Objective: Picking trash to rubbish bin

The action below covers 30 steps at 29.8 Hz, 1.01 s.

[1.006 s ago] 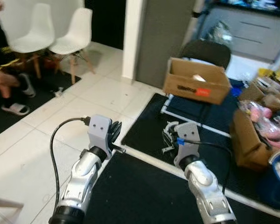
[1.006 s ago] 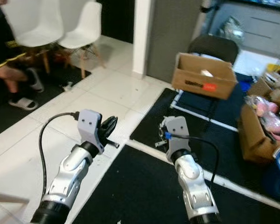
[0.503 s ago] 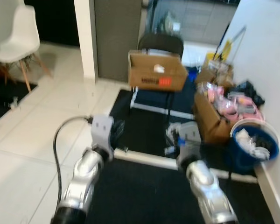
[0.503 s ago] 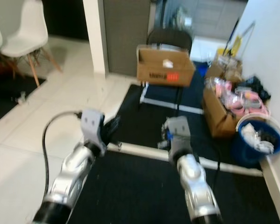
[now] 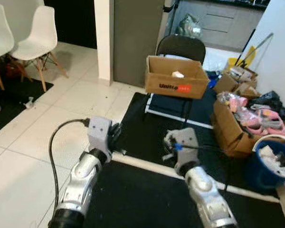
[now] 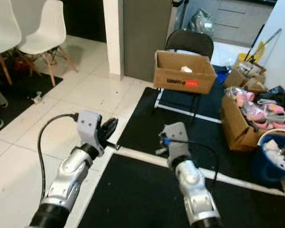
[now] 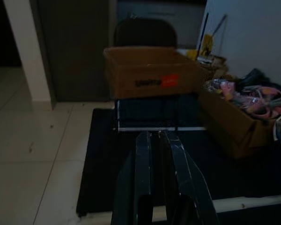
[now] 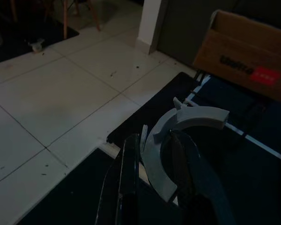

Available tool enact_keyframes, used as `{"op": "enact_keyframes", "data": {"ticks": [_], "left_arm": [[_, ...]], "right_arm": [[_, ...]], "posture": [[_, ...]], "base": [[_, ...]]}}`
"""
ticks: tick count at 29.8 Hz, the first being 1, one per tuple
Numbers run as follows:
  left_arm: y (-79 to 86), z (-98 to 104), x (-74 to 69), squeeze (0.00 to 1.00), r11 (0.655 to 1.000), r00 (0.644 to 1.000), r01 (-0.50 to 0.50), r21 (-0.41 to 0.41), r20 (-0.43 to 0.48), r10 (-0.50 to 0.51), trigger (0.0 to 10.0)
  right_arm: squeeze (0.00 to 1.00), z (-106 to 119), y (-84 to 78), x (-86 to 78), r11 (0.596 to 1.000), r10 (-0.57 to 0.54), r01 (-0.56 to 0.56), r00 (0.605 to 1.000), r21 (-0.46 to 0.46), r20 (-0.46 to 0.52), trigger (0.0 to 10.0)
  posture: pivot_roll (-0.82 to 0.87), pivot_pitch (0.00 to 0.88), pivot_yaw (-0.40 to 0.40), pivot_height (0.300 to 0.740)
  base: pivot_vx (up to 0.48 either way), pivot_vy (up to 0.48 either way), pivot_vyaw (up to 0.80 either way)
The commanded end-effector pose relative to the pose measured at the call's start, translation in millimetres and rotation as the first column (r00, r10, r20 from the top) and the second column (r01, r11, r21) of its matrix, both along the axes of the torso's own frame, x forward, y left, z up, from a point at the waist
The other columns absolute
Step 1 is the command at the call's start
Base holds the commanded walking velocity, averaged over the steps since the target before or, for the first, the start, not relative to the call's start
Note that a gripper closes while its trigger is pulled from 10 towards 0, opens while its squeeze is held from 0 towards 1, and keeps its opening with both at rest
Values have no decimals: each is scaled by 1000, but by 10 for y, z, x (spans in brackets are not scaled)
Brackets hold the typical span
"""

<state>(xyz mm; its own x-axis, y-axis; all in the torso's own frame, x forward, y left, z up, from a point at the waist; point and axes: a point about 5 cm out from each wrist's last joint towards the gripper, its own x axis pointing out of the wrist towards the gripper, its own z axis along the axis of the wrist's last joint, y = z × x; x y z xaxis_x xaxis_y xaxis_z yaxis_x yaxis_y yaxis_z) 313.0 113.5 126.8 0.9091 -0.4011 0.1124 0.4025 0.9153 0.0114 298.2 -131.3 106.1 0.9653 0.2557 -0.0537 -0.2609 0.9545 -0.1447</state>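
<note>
Holding a curved grey plastic piece [image 8: 178, 140] clamped in our right gripper [image 8: 154, 159], we keep our empty left gripper [image 7: 157, 154] closed, facing the cardboard box on the black chair.

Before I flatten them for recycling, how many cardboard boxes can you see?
3: one box on the black folding chair; one open box of pink items on the mat at right; a smaller box behind it by the wall. More may be hidden.

1. Even indoor light is brightening the head views, sharp with only slight softness.
2. The glossy white floor tiles [image 5: 47, 128] are reflecting a pale sheen.
3. Both wrist views are showing dim, murky and grainy, dark at the edges.
</note>
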Motion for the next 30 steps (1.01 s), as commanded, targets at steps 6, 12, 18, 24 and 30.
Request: {"op": "enact_keyframes", "data": {"ticks": [6,12,18,24,30], "left_arm": [[-82,-15,8,0,1000,1000,27,-3,-16,-27,10000],[-74,-24,10,0,1000,999,28,1,-17,-27,10000],[-64,-31,9,0,1000,999,28,7,-19,-28,10000],[-50,-40,8,0,1000,999,27,12,-18,-26,10000],[-45,-39,12,0,1000,1000,27,14,-16,-27,10000]], "right_arm": [[0,-58,-99,4,999,-39,38,999,-9,-32,10000],[0,-64,-96,7,999,-37,37,999,-2,-31,10000],[0,-71,-95,12,999,-38,38,999,1,-34,10000],[0,-93,-97,18,999,-46,46,998,-1,-46,10000],[0,-121,-96,20,999,-46,45,997,-14,-64,10000]], "posture": [[-104,41,-31,740],[-103,31,-31,740],[-101,27,-31,740],[-98,20,-31,740],[-99,19,-29,740]], "base": [[398,0,0],[405,0,-643],[407,0,-800],[404,0,-800],[402,0,-247]]}}
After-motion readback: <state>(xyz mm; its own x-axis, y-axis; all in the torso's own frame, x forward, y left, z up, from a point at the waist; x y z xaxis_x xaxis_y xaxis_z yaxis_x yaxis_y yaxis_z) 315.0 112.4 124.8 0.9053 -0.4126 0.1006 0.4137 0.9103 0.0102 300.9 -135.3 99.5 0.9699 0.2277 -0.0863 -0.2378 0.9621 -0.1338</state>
